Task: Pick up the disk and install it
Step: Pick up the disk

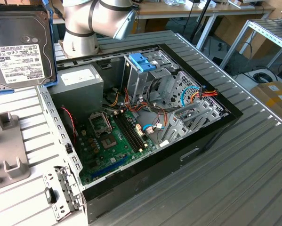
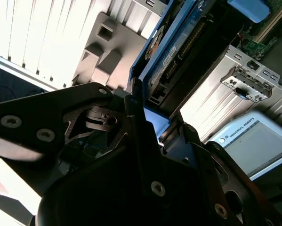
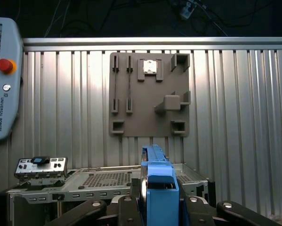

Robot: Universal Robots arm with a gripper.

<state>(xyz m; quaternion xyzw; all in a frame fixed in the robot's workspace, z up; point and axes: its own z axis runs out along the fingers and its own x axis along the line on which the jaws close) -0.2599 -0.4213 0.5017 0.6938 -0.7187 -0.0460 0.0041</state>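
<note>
The gripper (image 3: 159,207) is clamped on the disk (image 3: 159,186): in the first wrist view its black fingers (image 3: 126,209) press on either side of the blue carrier frame, which stands edge-on between them. In the second wrist view the same hold shows from the side, with the connector end of the disk (image 2: 173,56) reaching out past the dark linkages. In the exterior view the disk (image 1: 20,47) hangs at the exterior view's upper left, its white label facing the camera and the blue frame running along its edges; it is held clear of the open computer case (image 1: 202,141) and lies to that case's left side in this view. The grey arm (image 1: 98,19) rises behind the case. Inside the case, the big grey power-supply box (image 1: 77,87) sits nearest the disk, the green motherboard (image 1: 112,146) lies below it, and a blue plastic handle (image 1: 143,62) tops the metal drive cage (image 1: 145,82). The case rests on a ribbed metal table (image 1: 244,179). A grey fixture plate (image 3: 150,94) with raised blocks and slots lies on the table beyond the held disk in the first wrist view, and a teach pendant (image 3: 4,80) with a red button is at that picture's edge
</note>
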